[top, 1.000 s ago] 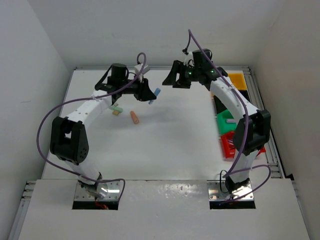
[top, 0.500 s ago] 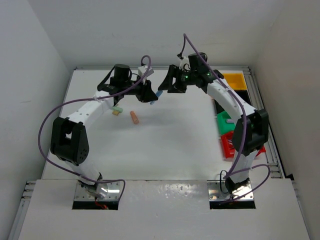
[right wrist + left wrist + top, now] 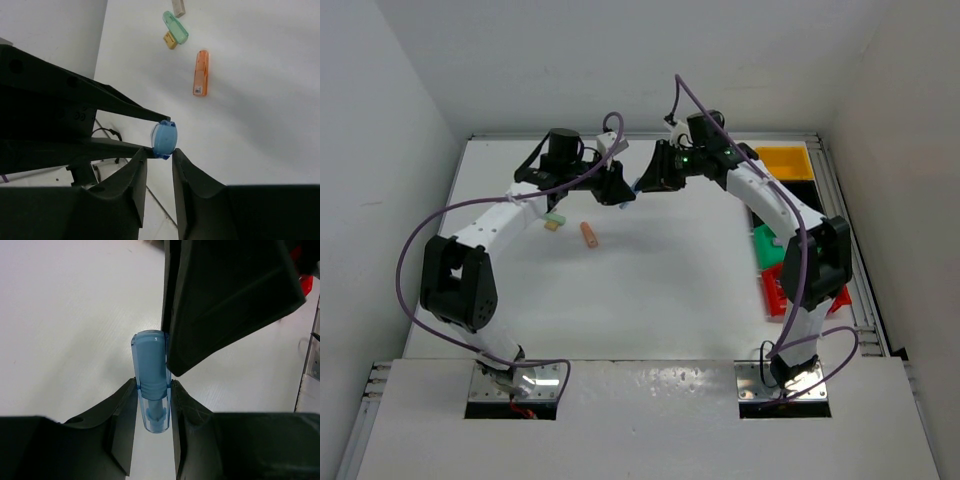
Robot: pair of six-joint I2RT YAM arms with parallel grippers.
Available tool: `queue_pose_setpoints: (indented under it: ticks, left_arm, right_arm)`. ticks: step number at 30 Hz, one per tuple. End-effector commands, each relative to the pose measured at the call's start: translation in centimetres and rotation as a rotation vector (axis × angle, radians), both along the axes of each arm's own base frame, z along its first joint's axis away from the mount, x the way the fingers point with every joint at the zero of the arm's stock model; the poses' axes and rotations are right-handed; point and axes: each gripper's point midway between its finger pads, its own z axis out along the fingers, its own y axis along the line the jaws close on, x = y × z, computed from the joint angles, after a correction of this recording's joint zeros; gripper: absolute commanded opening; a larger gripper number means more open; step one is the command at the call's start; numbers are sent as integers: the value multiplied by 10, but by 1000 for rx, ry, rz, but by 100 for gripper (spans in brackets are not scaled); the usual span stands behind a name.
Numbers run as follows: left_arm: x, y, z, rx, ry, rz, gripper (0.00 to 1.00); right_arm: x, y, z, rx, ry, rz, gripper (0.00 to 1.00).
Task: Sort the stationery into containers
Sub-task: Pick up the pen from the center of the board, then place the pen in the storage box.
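Note:
A short blue marker [image 3: 151, 370] hangs in the air above the far middle of the table, and my left gripper [image 3: 153, 385] is shut on its lower half. In the top view my left gripper [image 3: 623, 195] and right gripper [image 3: 642, 183] meet tip to tip around the blue marker [image 3: 635, 186]. My right gripper [image 3: 160, 152] has its two fingertips pressed against the marker's capped end [image 3: 164, 138]. The yellow bin [image 3: 788, 160], black bin [image 3: 804, 188], green bin [image 3: 763, 245] and red bin [image 3: 775, 292] line the right edge.
On the table to the left lie an orange marker [image 3: 589, 235], a green marker [image 3: 556, 215] and a small yellow piece [image 3: 551, 226]. The right wrist view shows the orange marker [image 3: 201, 72] and green marker [image 3: 175, 27] beyond the jaws.
My right arm has swung left to the left gripper, and its jaws have narrowed from wide open onto the marker's free end. The left gripper has kept its grip and barely moved.

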Motion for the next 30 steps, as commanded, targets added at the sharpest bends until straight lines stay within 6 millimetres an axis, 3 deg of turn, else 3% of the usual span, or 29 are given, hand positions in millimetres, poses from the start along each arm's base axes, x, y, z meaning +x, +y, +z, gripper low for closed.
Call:
queue_pose_setpoints:
  ticks: [1, 3, 6, 9, 14, 17, 18, 19, 20, 21, 23, 24, 26, 27, 29, 30]
  left_arm:
    - [-5, -8, 47, -36, -158, -43, 9]
    - [-7, -9, 49, -33, -176, -52, 10]
    - [-11, -12, 51, -30, -184, -63, 9]
    - [-14, -14, 52, -29, -186, -69, 9]
    - [-18, -18, 50, -31, -180, -86, 8]
    - [-20, -21, 49, -27, -182, -89, 12]
    - [-18, -20, 49, -22, -183, -76, 23]
    - [-17, -19, 44, -13, -163, -69, 55]
    - [-14, -18, 47, -9, -163, -48, 68]
    - [-3, -10, 45, 10, -153, 21, 86]
    - [10, 2, 47, -11, -87, 123, 100]
    - [21, 14, 41, -18, -44, 170, 100]
    - [31, 26, 36, 9, 5, 234, 100]
    - [39, 35, 28, 31, 31, 275, 100]
    - [42, 45, 14, 77, 82, 327, 100]
    - [45, 54, 8, 97, 90, 362, 100]
  right_arm:
    - [1, 8, 8, 37, -19, 26, 26]
    - [1, 8, 6, 37, -8, 22, 26]
    - [4, 7, 5, 40, 1, 9, 36]
    - [7, 5, 7, 48, -2, 4, 36]
    - [10, 4, 11, 60, -8, -1, 23]
    - [12, 2, 14, 71, -18, 2, 4]
    - [14, -3, 14, 70, -22, -2, 1]
    - [13, -7, 14, 66, -25, -7, 0]
    - [14, -12, 15, 64, -28, -12, 0]
    - [18, -28, 14, 50, -32, -37, 0]
    - [25, -52, 13, 28, -44, -75, 0]
    - [36, -85, 6, 3, -42, -129, 0]
    - [45, -125, 4, -56, -99, -171, 0]
    - [50, -161, -5, -96, -75, -239, 0]
    - [55, -197, -14, -161, -86, -292, 0]
    - [58, -236, -20, -209, -98, -337, 0]
